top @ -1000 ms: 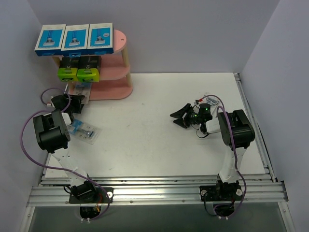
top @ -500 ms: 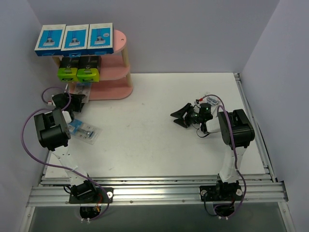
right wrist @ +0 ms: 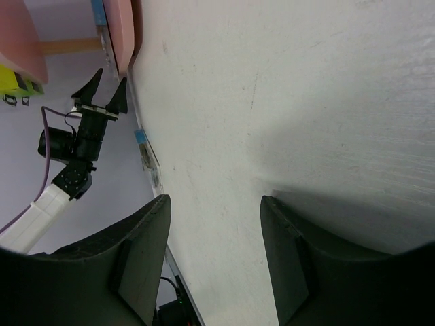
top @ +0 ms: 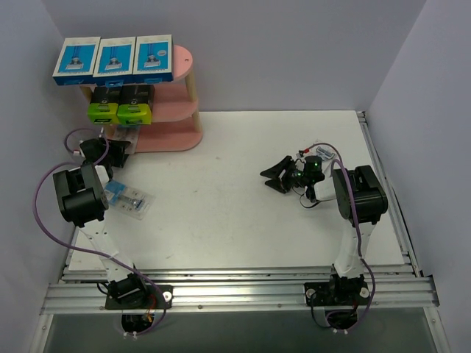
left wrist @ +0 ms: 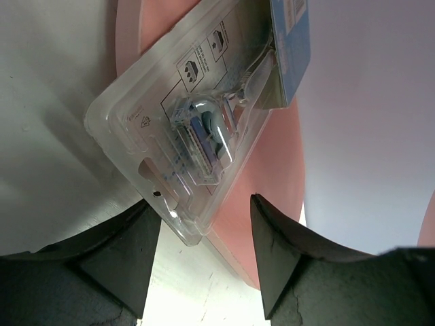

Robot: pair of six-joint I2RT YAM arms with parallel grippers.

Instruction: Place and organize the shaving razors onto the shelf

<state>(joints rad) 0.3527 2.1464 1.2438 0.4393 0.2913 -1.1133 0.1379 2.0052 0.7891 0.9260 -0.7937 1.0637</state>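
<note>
The pink shelf [top: 180, 81] stands at the back left. Three blue-and-white razor boxes [top: 114, 59] sit on its top board and two black boxes with lime-green ends [top: 119, 104] on the middle one. A clear blister pack [left wrist: 197, 129] lies on the bottom board [left wrist: 272, 170], its near corner between the fingers of my left gripper [left wrist: 204, 202], which is open and not clamped on it. In the top view my left gripper [top: 122, 145] is right at the shelf's foot. A second blister pack [top: 129, 200] lies on the table. My right gripper [top: 277, 177] is open and empty above mid-table.
The left wall is close behind the left arm [top: 77, 195]. A metal rail [top: 383, 169] runs along the table's right edge. In the right wrist view my right gripper [right wrist: 215, 198] faces bare white tabletop [right wrist: 285, 102], with the shelf [right wrist: 122, 27] far off.
My left gripper has moved a little toward the back, closer to the shelf's bottom board. The right arm has not moved.
</note>
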